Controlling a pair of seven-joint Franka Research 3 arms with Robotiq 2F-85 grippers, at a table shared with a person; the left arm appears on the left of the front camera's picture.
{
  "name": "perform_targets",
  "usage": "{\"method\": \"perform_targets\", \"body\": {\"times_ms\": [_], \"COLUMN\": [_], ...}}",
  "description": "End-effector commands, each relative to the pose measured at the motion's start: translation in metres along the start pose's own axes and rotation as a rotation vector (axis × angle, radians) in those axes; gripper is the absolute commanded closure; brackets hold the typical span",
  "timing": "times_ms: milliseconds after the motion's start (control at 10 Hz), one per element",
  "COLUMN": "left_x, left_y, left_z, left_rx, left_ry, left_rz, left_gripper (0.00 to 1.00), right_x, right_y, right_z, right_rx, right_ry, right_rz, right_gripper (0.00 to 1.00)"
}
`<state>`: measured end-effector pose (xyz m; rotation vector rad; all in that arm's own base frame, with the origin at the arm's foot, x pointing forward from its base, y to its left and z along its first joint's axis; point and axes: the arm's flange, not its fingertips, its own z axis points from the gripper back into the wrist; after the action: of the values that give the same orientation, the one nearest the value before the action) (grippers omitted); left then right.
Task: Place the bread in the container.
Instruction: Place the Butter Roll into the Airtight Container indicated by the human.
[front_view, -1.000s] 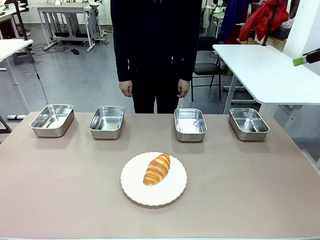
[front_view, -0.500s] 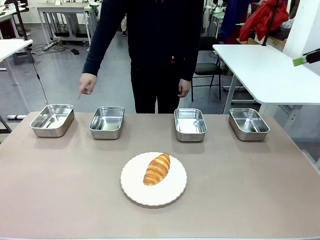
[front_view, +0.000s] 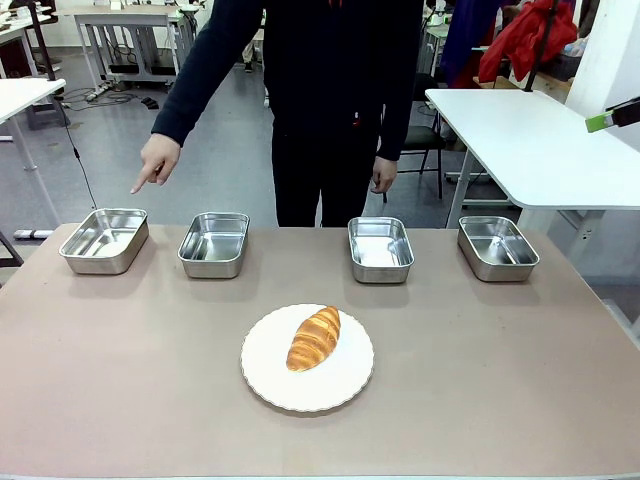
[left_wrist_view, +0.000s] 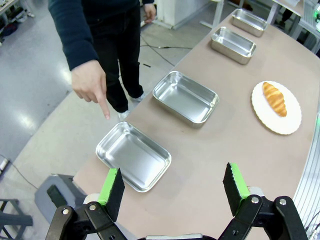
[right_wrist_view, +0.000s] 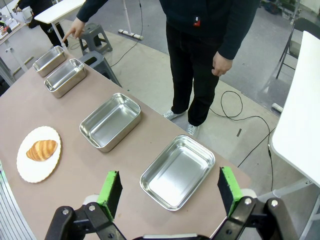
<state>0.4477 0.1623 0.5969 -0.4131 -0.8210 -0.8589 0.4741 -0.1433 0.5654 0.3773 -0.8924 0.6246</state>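
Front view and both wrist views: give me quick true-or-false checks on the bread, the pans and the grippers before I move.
1. The bread lies on the white plate. True.
2. Three steel pans line the table's far edge. False: four pans stand there, all empty.
3. The person's hand points toward the far-left pan. True.
4. One gripper is shut on the bread. False: the left gripper and the right gripper are both open, holding nothing.

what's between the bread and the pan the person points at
Nothing visible: only bare table lies between the bread on its plate and the far-left container the hand points at; the neighbouring pan sits beside that line.
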Motion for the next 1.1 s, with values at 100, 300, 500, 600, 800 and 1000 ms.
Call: {"method": "perform_targets", "body": {"times_ms": [100,300,500,600,800,1000], "left_x": [0.0009,0.0009,0.0009,0.0009,0.0009,0.0009], "left_y": [-0.001,-0.001,-0.001,-0.001,-0.001,-0.001], "left_z": [0.0003,0.0003,0.0003,0.0003,0.0003,0.0003], "left_rx": [-0.004,-0.004,-0.004,-0.004,-0.004,-0.004], "left_ry": [-0.002,-0.002,-0.002,-0.002,-0.002,-0.002], "left_rz": [-0.006,-0.006,-0.006,-0.006,-0.006,-0.006], "left_gripper": [0.0,0.0,0.0,0.0,0.0,0.0], "right_x": [0.0013,0.0013,0.0013,0.0013,0.0013,0.0013], "right_y": [0.0007,0.0007,0.0007,0.0007,0.0007,0.0007], "right_z": [0.0,0.0,0.0,0.0,0.0,0.0], "right_rx": [0.003,0.003,0.003,0.003,0.003,0.003], "right_ry": [-0.007,-0.007,-0.007,-0.007,-0.007,-0.007], "right_rz": [0.002,0.002,0.002,0.002,0.002,0.002], "right_gripper": [0.0,0.0,0.0,0.0,0.0,0.0]}}
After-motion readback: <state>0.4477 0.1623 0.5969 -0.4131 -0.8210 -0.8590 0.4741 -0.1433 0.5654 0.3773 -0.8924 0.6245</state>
